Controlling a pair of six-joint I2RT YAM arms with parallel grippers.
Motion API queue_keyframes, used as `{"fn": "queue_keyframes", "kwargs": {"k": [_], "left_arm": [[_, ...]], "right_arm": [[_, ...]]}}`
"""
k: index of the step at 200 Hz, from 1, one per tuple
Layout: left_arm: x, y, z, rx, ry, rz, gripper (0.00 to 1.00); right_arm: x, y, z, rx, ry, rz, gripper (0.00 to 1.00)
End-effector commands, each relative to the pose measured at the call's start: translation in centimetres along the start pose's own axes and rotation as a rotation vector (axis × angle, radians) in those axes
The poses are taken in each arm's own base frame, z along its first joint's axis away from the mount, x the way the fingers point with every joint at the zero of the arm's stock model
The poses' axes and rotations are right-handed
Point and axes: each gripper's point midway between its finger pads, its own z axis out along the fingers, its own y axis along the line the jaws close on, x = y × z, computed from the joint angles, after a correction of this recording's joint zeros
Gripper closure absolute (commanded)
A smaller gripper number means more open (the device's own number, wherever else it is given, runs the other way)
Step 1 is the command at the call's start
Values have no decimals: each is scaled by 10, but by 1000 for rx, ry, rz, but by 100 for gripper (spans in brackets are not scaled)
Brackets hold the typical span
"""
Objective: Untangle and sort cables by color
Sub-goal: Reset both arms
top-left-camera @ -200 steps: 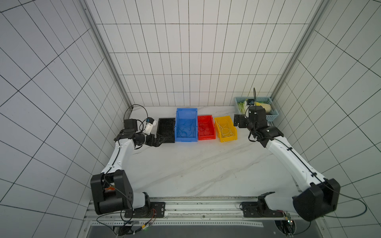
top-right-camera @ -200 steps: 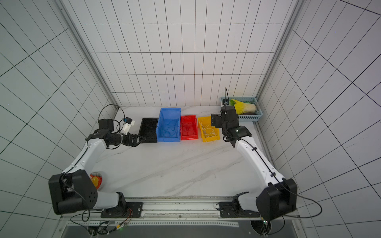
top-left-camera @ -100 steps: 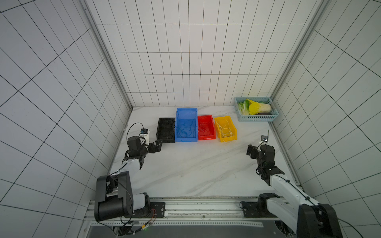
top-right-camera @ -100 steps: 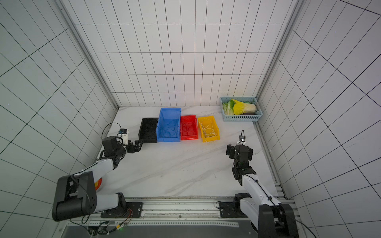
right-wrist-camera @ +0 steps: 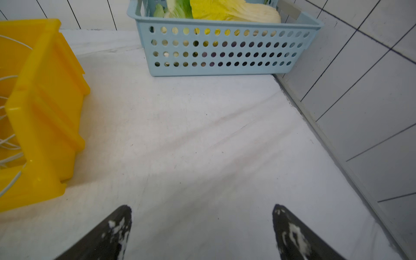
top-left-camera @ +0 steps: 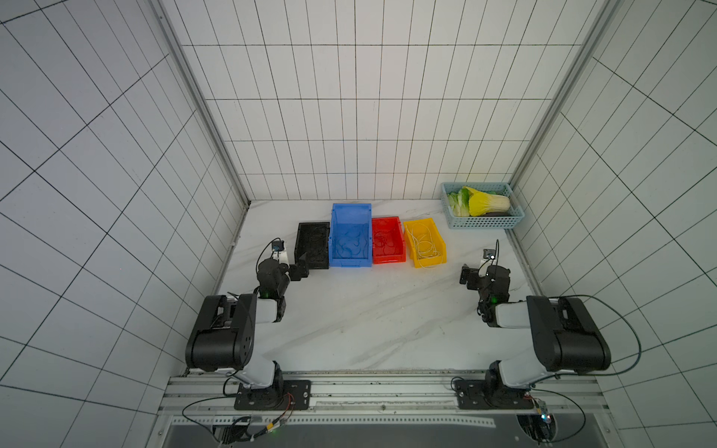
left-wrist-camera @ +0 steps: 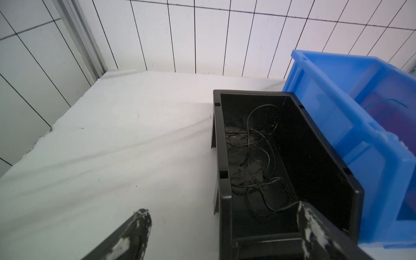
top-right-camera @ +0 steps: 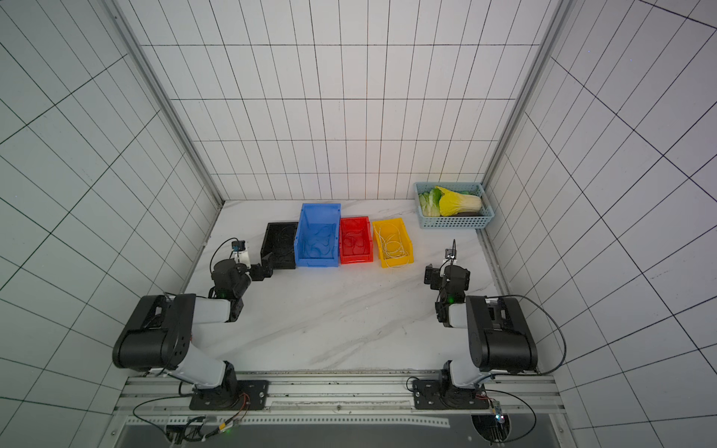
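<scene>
Four bins stand side by side near the middle of both top views: a black bin [top-left-camera: 310,227], a blue bin [top-left-camera: 350,209], a red bin [top-left-camera: 386,221] and a yellow bin [top-left-camera: 419,224]. The black cables [left-wrist-camera: 254,157] lie curled up in the black bin. From above they are dark on dark and hard to make out, and the left wrist view shows them best. The blue cables [top-left-camera: 349,245] lie in the blue bin, the red cables [top-left-camera: 386,242] in the red bin and the pale cables [top-left-camera: 425,242] in the yellow bin. They are too thin to count. The left gripper [top-left-camera: 299,267] sits just by the lower left corner of the black bin, its jaws spread wide and holding nothing. In the left wrist view one finger covers a bit of that bin, and the blue bin is cut off at the frame edge. The right gripper [right-wrist-camera: 202,209] is low over the white table [top-left-camera: 368,310], right of the yellow bin, spread wide and empty too. Its wrist view shows only part of the yellow bin. Further right, a light blue basket [top-left-camera: 483,222] holds a yellow cabbage [top-left-camera: 489,203] and green leaves [top-left-camera: 458,201]. Something dark under them is too hidden to name.
</scene>
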Motion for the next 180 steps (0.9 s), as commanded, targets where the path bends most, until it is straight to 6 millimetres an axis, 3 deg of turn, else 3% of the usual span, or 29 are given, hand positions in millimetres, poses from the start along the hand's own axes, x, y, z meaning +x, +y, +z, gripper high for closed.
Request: {"fn": "queue_keyframes", "kwargs": {"k": [1, 51, 180], "left_arm": [[-15, 5, -1, -49, -62, 0, 2], [-18, 17, -3, -111, -91, -31, 1], [-17, 11, 1, -92, -63, -11, 2]], "right_arm": [[-24, 3, 7, -48, -40, 10, 0], [-24, -2, 10, -58, -26, 46, 0], [-24, -2, 13, -61, -20, 53, 0]]}}
